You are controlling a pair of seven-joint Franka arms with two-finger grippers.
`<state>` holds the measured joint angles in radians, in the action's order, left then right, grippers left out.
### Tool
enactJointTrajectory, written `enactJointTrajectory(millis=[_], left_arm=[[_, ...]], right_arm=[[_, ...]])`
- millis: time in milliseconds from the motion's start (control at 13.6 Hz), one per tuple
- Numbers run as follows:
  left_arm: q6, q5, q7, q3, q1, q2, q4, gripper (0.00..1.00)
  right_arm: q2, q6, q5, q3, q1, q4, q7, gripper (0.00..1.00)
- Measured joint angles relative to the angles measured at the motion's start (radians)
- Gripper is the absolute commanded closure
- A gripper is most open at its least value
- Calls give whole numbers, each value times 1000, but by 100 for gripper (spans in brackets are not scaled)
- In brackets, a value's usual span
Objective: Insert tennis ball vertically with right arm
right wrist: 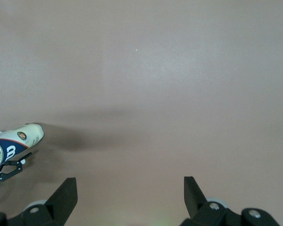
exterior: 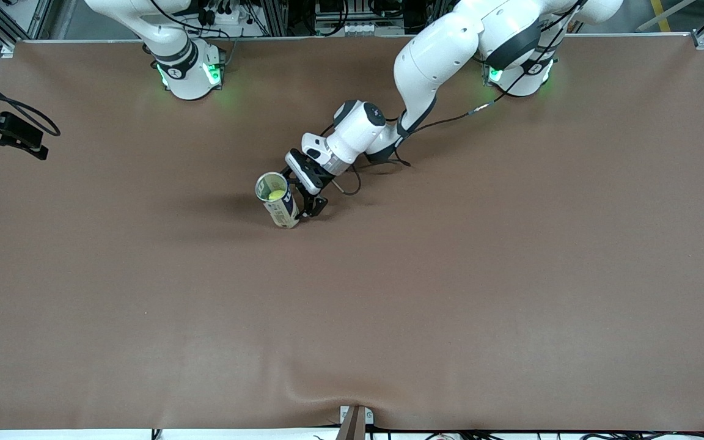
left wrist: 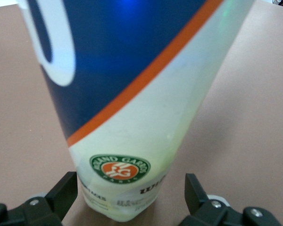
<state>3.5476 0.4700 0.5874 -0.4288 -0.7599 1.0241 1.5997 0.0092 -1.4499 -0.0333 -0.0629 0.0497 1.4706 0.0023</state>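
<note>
While the left gripper [left wrist: 129, 190] has its fingers [left wrist: 65, 190] spread to either side of the can's foot without pressing it, the tennis ball can [exterior: 277, 200] stands on the brown surface [exterior: 450, 293] near mid-table, open mouth up, with the tennis ball [exterior: 276, 195] already inside. I judge the can light, thin-walled and slick, easy to tip or dent; hold it low on the wall, gently. The ball is soft, fuzzy and light. The right gripper [right wrist: 129, 190] waits with fingers released over bare surface, holding nothing.
</note>
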Motion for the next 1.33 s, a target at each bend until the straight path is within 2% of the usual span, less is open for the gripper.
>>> enactJointTrajectory(millis=[442, 737, 1032, 1327], left_arm=[[-25, 0, -32, -10, 45, -81, 97, 0], [-113, 0, -55, -20, 94, -149, 154, 0], [-253, 0, -100, -21, 138, -213, 181, 0], [-483, -37, -201, -21, 204, -310, 199, 0]], right_arm=[[0, 0, 0, 0, 0, 0, 0, 0], [0, 2, 0, 0, 0, 0, 0, 0], [0, 5, 0, 0, 0, 0, 0, 0], [0, 6, 0, 0, 0, 0, 0, 0]])
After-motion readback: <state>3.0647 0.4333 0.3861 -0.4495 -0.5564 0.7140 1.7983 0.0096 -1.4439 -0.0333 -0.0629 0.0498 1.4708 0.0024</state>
